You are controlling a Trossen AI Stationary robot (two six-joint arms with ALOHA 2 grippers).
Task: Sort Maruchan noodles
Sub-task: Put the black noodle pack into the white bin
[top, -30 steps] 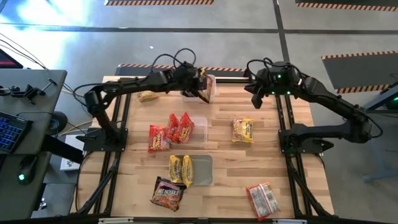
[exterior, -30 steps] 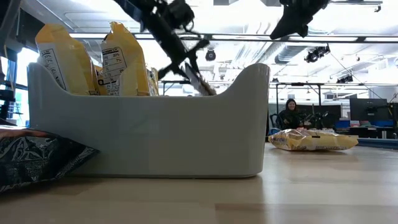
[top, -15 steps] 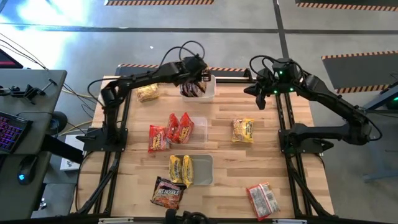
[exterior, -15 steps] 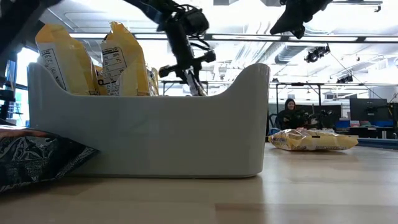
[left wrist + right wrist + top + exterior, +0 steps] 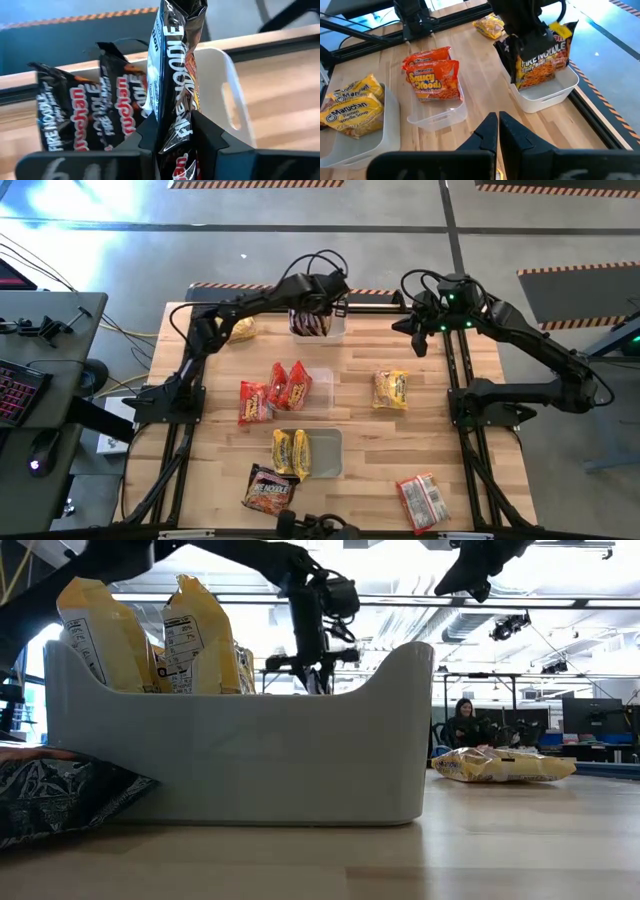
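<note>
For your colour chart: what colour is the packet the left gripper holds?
Black packet, white lettering; clearest in the left wrist view.

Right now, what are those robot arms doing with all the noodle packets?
They are sorting them by kind. The left claw is shut on a dark Fire Noodle packet, holding it upright over the white tub where other dark ones stand. The right claw hovers shut and empty. Yellow and red packets already sit in grey and clear tubs, respectively.

Wooden table (image 5: 440,460) bearing tubs (image 5: 335,455), loose packets (image 5: 390,390)
</note>
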